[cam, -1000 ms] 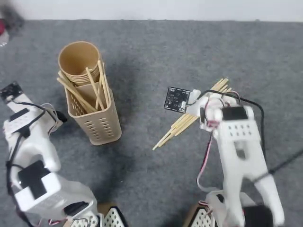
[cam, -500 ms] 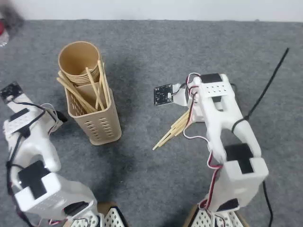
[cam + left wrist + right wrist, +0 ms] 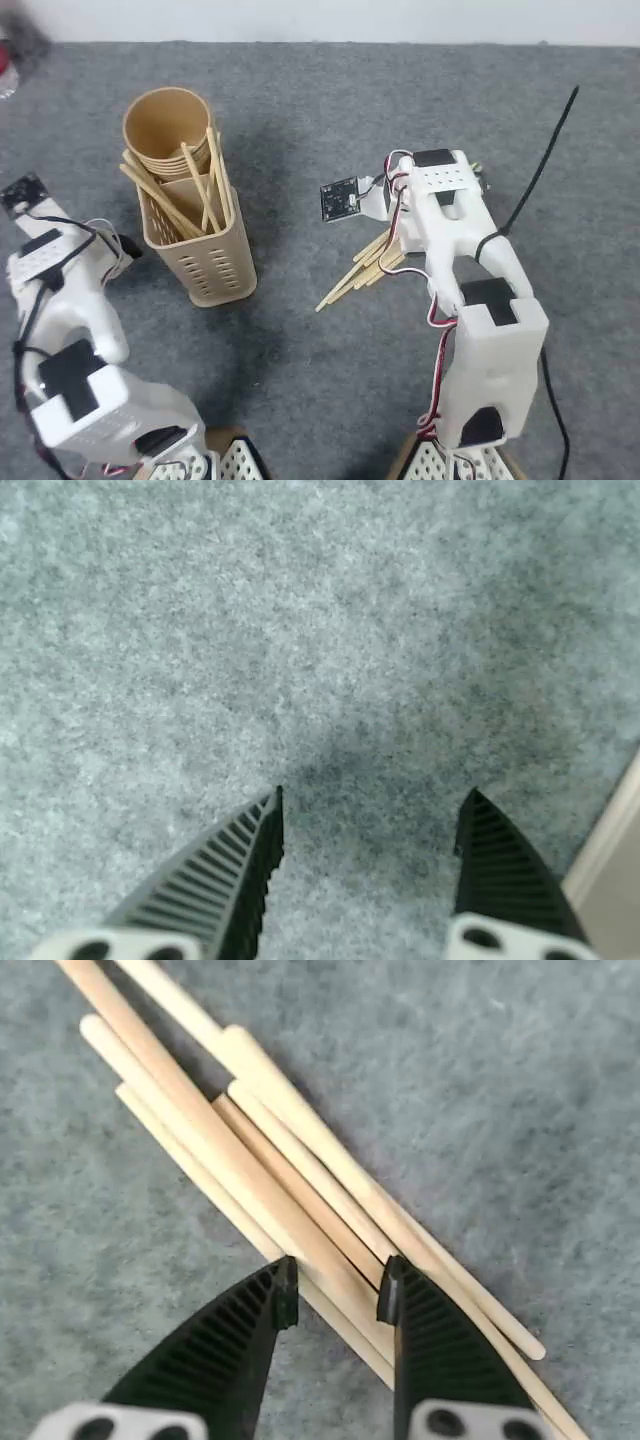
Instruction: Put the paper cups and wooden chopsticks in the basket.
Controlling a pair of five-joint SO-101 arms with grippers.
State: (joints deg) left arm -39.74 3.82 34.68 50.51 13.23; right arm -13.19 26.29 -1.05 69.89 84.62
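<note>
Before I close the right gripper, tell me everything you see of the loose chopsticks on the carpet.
The loose chopsticks are roughly half a dozen pale, plain wooden sticks with rounded ends. They lie flat and nearly parallel on the grey carpet, slanted and apart from the basket. The right gripper is down over them, jaws open astride the middle sticks. Its arm covers their far ends in the high view.

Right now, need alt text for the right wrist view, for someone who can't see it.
The right hand hangs open over a bundle of wooden chopsticks lying on grey carpet. Its two black ridged fingertips sit either side of the bundle's middle sticks. Whether the tips touch the sticks cannot be told.
</note>
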